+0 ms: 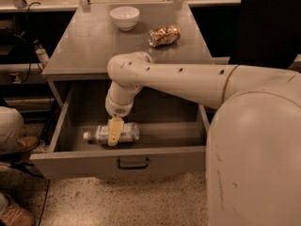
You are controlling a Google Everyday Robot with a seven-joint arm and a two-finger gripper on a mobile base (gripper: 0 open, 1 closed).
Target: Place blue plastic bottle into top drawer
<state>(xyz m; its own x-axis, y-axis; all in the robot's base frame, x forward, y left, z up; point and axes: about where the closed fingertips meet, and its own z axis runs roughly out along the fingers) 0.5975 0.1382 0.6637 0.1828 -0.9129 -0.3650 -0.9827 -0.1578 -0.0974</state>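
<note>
The blue plastic bottle (127, 132) is clear with a white cap. It lies on its side on the floor of the open top drawer (183, 159), cap pointing left. The drawer is pulled out, with a small dark handle (133, 164) on its grey front panel. My gripper (114, 131) reaches down into the drawer and sits right at the middle of the bottle, with its yellowish tip across the bottle's front. My white arm (188, 81) crosses the drawer from the right.
On the grey counter (89, 46) above the drawer stand a white bowl (124, 17) and a crushed golden can (164, 36). A person's leg and brown shoe (23, 144) are at the left. My large white body (254, 154) fills the right side.
</note>
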